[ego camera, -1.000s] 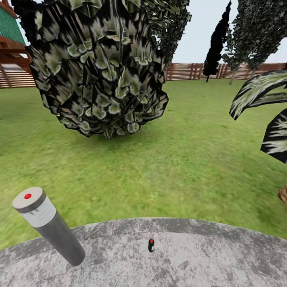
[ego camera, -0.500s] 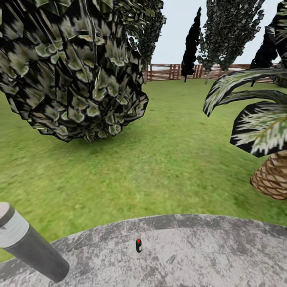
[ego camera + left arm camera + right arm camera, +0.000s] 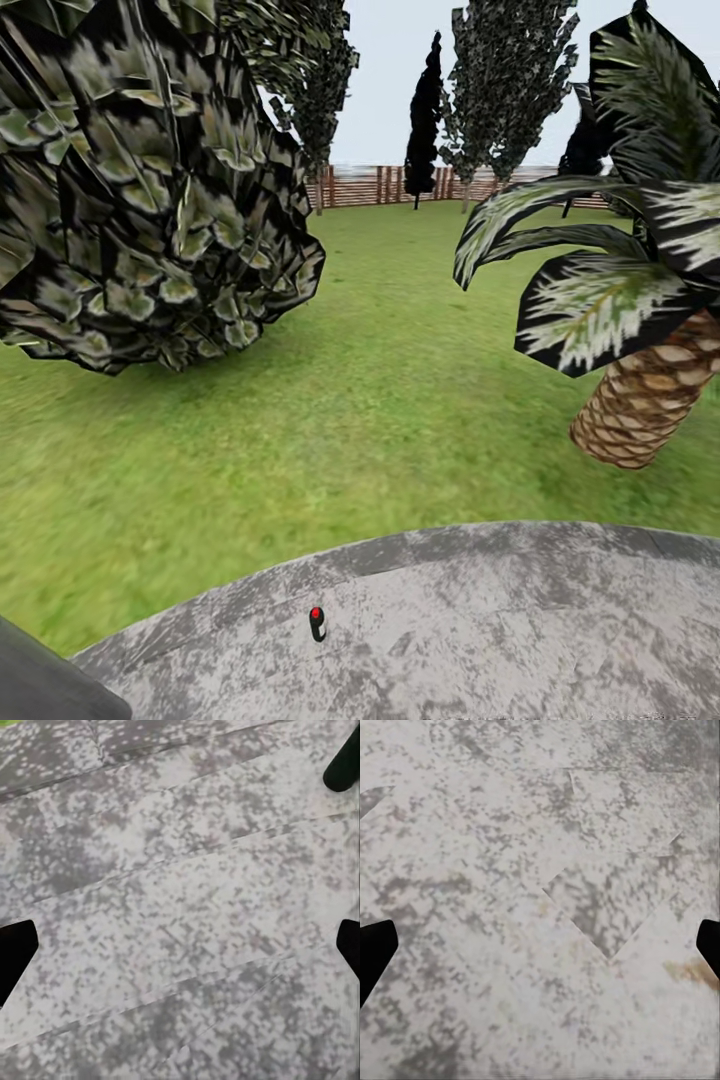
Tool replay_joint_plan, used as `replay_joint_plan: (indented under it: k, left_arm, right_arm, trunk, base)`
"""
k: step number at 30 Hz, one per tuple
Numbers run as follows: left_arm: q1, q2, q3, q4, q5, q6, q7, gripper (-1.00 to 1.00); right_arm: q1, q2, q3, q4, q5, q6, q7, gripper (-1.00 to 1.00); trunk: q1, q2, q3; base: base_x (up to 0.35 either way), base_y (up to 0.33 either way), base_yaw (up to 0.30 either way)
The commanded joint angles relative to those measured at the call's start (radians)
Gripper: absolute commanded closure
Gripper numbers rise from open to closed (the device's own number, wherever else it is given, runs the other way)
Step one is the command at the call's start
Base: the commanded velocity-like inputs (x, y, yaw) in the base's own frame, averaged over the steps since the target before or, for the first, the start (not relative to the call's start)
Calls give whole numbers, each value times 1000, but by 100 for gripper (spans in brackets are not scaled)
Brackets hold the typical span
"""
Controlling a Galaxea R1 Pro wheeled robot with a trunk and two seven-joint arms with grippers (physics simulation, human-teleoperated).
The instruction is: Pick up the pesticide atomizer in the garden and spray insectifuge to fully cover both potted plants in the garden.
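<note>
On the round grey paved patch [image 3: 520, 620], near its front middle: pesticide atomizer [image 3: 318, 624].
Atomizer, look: tiny dark bottle shape, standing upright, red spot at its top; nothing touches it.
Atomizer, surroundings: bare mottled grey paving all round it; lawn [image 3: 380, 400] begins well behind.
Paved patch, surface: speckled grey and white, with faint joint lines; a brownish stain shows in the right wrist view.
Dark grey post [image 3: 45, 680]: corner of it at the patch's left edge, well apart from the atomizer.
Left gripper [image 3: 180, 945]: two black fingertips at the sides of the left wrist view, spread wide, nothing between them but paving.
Right gripper [image 3: 540, 949]: black fingertips likewise far apart, holding nothing, over paving.
Large dark shrub [image 3: 140, 190]: left of the lawn, broad pale-edged leaves.
Palm [image 3: 640, 400]: right of the lawn, scaly brown trunk, drooping striped fronds.
Brown slatted fence [image 3: 380, 185]: along the far edge, tall dark trees before it.
Containers: none that I can make out.
</note>
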Motion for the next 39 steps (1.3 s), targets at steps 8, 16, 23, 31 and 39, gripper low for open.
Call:
replay_joint_plan:
  k: [8, 16, 23, 31, 39]
  left_arm:
    - [11, 5, 16, -7, 11, -14, -1, -100]
    - [4, 8, 15, -28, 15, -31, 4, -100]
    - [-5, 12, 10, -67, 2, -27, 0, -100]
    - [-47, 10, 5, -112, -28, -12, -26, -100]
    - [-93, -2, 5, -158, -73, 28, -71, -100]
  right_arm:
    - [-12, 10, 2, -9, -1, -13, -1, -100]
    - [-58, 22, -1, -30, 0, -56, -1, -100]
    - [-98, 24, -3, -70, -11, -63, -2, -100]
    - [-143, 20, 0, -115, -37, -59, 4, -100]
    - [-143, -4, 1, -160, -31, -43, 6, -100]
  trunk:
    - [0, 0, 0]
    - [0, 0, 0]
    - [0, 0, 0]
    - [0, 0, 0]
    - [0, 0, 0]
  base:
    - [0, 0, -42]
    - [0, 0, 0]
    - [0, 0, 0]
    - [0, 0, 0]
    - [0, 0, 0]
